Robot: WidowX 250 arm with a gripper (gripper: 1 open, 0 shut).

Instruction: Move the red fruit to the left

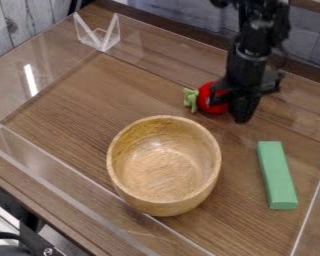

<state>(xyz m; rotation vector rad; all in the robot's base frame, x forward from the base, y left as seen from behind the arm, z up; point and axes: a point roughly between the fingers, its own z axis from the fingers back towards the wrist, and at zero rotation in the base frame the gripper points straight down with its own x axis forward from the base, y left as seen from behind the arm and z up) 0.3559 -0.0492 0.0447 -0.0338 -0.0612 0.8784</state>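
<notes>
The red fruit (pixel 210 97) lies on the wooden tabletop right of centre, its green leafy top pointing left. My gripper (pixel 239 108) points straight down at the fruit's right side. Its dark fingers are drawn together in front of the fruit, whose right part is hidden behind them. The fruit looks low, at or just above the table surface.
A wooden bowl (pixel 117 150) stands in front of the fruit, toward the near left. A green rectangular block (pixel 275 174) lies at the near right. Clear plastic walls (pixel 29 70) ring the table, and a clear stand (pixel 99 33) sits at the back left.
</notes>
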